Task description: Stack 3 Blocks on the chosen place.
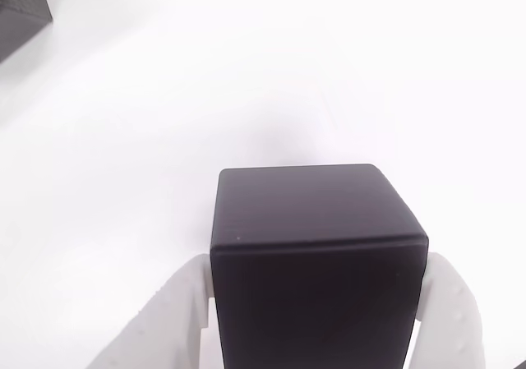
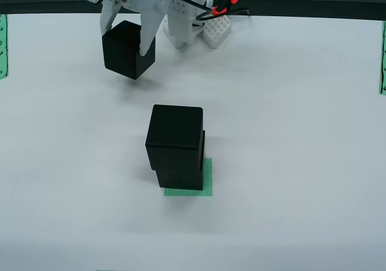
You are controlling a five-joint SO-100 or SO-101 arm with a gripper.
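In the view from above, my gripper [image 2: 126,41] is shut on a black block [image 2: 128,58] and holds it off the white table at the back left. Two more blocks [image 2: 175,145] stand stacked in the middle, the upper one set slightly askew on the lower. They rest on the chosen place [image 2: 208,180], a green striped patch that shows at their right and front. In the view that rides on the gripper, the held block [image 1: 316,254] sits between the two white fingers [image 1: 177,311], with my gripper [image 1: 316,303] closed against its sides.
The arm's white base [image 2: 193,23] and a red-tipped cable stand at the back. Narrow green striped strips lie at the left edge [image 2: 3,47] and right edge [image 2: 382,60]. A dark textured thing [image 1: 20,11] shows at the top left of the gripper view.
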